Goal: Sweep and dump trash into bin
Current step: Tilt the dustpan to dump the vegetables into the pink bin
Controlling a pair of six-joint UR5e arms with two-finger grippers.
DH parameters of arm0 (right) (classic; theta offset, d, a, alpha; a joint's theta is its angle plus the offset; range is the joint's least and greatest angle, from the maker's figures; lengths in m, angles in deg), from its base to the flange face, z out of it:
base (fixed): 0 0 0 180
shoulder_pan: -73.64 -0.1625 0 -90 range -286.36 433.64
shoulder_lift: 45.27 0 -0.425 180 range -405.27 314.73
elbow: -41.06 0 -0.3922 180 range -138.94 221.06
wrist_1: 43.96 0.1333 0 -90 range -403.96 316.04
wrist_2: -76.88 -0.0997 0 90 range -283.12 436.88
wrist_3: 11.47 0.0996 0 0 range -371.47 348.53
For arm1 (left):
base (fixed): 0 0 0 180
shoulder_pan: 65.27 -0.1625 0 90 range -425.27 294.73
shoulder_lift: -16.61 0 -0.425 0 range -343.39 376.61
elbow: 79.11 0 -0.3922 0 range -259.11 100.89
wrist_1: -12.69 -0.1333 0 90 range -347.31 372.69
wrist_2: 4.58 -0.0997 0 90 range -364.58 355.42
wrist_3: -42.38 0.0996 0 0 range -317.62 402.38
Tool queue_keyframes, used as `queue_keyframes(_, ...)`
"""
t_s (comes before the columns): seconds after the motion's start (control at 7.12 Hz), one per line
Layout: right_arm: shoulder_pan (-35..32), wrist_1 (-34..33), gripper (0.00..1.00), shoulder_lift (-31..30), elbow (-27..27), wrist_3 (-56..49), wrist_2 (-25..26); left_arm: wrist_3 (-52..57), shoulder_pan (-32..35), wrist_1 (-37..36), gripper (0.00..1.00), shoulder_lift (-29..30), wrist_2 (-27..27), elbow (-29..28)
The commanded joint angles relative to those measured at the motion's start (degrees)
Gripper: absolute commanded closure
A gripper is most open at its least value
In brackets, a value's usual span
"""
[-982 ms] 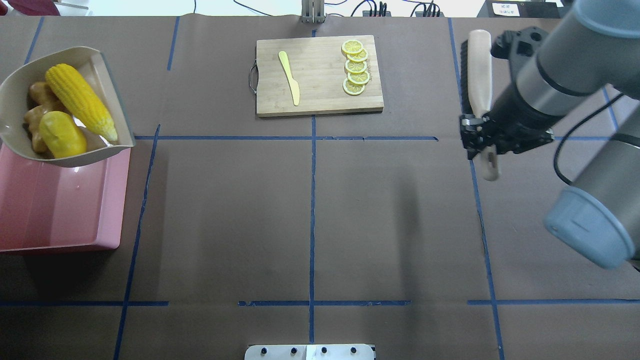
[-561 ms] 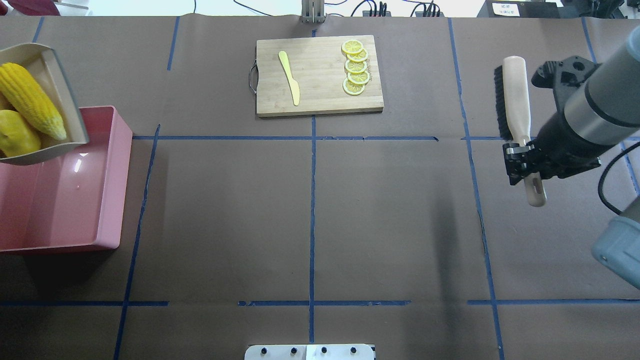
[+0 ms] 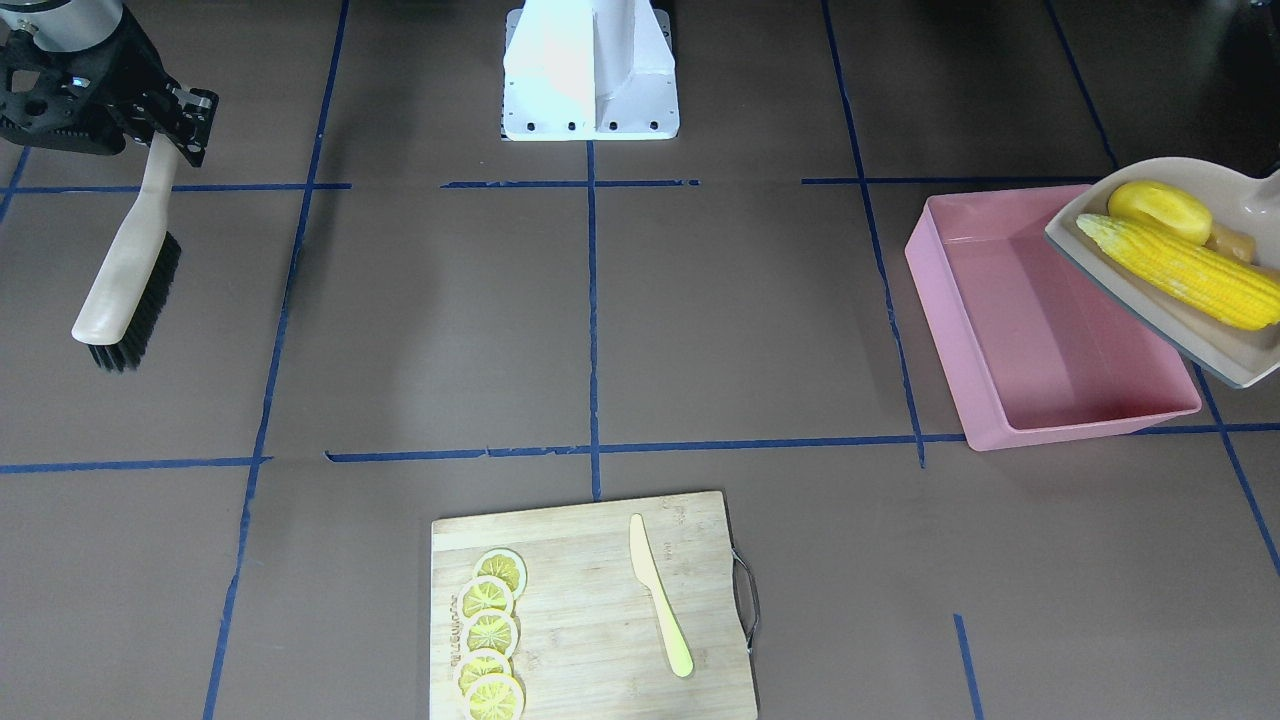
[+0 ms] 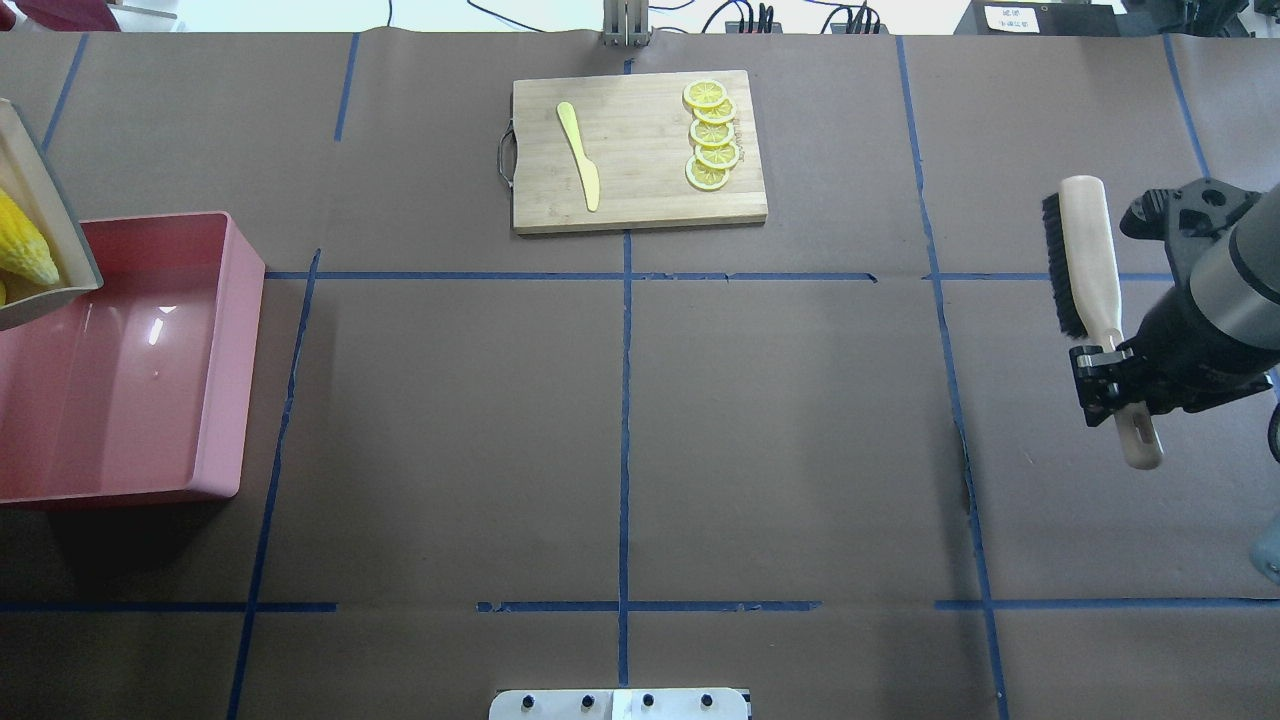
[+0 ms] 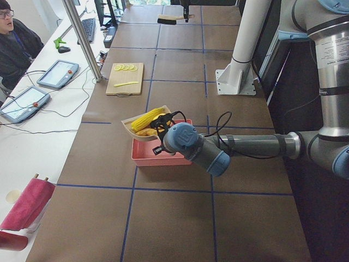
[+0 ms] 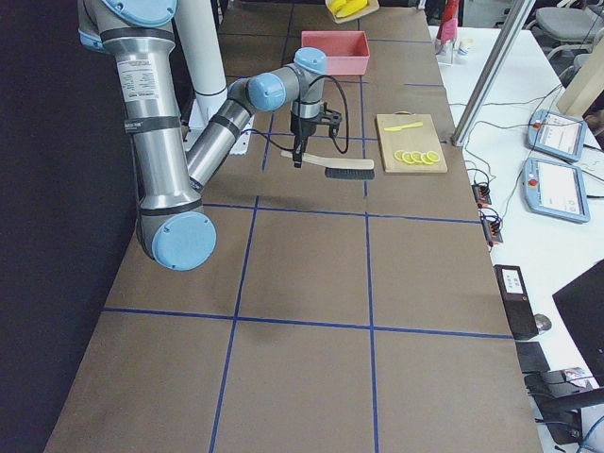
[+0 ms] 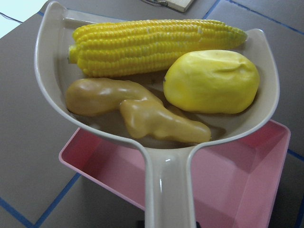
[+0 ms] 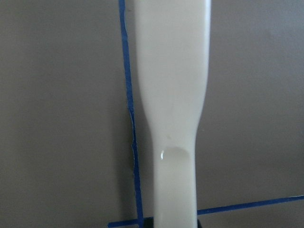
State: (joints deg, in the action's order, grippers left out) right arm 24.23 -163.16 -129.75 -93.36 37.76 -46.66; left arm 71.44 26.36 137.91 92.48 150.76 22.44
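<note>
Trash: corn cob (image 7: 156, 45), potato lump (image 7: 211, 80) and ginger root (image 7: 142, 114) all lie in the dustpan (image 7: 45, 61), touching one another.
Pan position: off the worktop, over the outer edge of the pink bin (image 4: 130, 380); bin has nothing in it.
Left tool (image 5: 161, 124): pan handle runs back toward it; the jaws are closed on the handle.
Right tool (image 4: 1112, 372): clamped on the brush (image 4: 1085, 250) handle, well away from the bin.
Handling, my guess: smooth, hard, light toys. Rounded shapes should slide and roll once the pan tips; the cob may roll along the lip.
Hold point: none on the toys; control comes through the pan handle.
Risk: low bin walls, so a fast tip could bounce pieces out.
</note>
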Motion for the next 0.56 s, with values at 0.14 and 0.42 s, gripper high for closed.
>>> queue_keyframes(0.14, 0.1, 0.0, 0.99, -6.5, 0.8, -5.5, -4.4, 4.2, -0.6, 0.0, 1.00, -1.9, -6.1, 1.0)
queue_keyframes(0.42, 0.2, 0.0, 0.99, -7.3, 2.5, -5.8, -6.0, 8.5, -1.4, 0.0, 1.00, -5.4, -11.6, 4.0)
